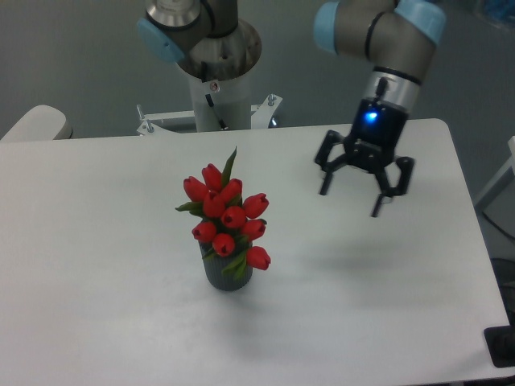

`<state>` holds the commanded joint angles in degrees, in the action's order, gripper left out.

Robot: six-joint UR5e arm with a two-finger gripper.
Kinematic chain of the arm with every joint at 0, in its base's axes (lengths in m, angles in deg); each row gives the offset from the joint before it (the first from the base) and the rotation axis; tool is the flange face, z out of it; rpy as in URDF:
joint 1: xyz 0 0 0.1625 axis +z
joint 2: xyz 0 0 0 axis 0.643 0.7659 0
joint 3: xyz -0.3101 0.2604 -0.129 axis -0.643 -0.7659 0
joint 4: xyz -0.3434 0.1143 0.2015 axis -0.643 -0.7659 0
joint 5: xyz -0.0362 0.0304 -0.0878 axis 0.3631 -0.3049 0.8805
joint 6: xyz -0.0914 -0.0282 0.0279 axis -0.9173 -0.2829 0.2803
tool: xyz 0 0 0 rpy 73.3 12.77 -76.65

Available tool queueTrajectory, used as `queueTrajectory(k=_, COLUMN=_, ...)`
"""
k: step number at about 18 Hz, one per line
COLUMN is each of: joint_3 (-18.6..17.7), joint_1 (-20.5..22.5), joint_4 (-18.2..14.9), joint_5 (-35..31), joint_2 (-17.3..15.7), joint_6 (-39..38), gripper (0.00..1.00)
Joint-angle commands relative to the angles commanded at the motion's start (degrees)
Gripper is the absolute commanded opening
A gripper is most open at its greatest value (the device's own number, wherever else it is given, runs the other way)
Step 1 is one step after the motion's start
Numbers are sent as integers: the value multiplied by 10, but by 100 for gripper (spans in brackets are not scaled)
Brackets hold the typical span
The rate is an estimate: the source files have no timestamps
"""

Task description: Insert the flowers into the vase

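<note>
White counter [121,322] with rounded corners fills most of the view; matte top, soft diffuse shadows, even overhead light. Behind it a dull grey-green floor [72,56], plain and slightly blurred. At the far edge of the counter, a white pedestal column [219,100] on a metal bracket with bolts [147,125]. Left edge: rounded pale beige object [32,125], maybe a chair back, partly cut off. Right edge: thin white frame piece [492,189], cut off by the border. Bottom right corner: small black block [502,347] at the counter's edge, can't tell what. Top right: blurry bluish patch [495,12], unclear.
</note>
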<state>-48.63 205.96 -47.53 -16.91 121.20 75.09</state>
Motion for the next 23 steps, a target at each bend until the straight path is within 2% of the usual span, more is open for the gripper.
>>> queueTrajectory(k=4, joint_3=83, joint_1=-29, joint_4=-4, joint_5=-62, joint_2=37, joint_6=1, gripper=100)
queueTrajectory(k=7, joint_3=124, joint_1=-51, joint_4=-11, joint_5=-121, joint_2=64, joint_6=5, gripper=100)
queueTrajectory(k=10, joint_3=164, joint_1=-74, joint_4=-35, joint_5=-194, joint_2=84, joint_6=66, gripper=100)
queueTrajectory(k=13, joint_3=192, joint_1=-90, joint_4=-49, joint_5=-230, joint_2=109, joint_6=98, gripper=100)
queueTrajectory(k=19, joint_3=202, joint_1=-95, joint_4=-48, joint_5=-239, joint_2=119, joint_6=100, gripper=100)
queueTrajectory(k=23, joint_3=177, joint_1=-98, joint_4=-46, joint_5=-242, joint_2=105, joint_6=99, gripper=100)
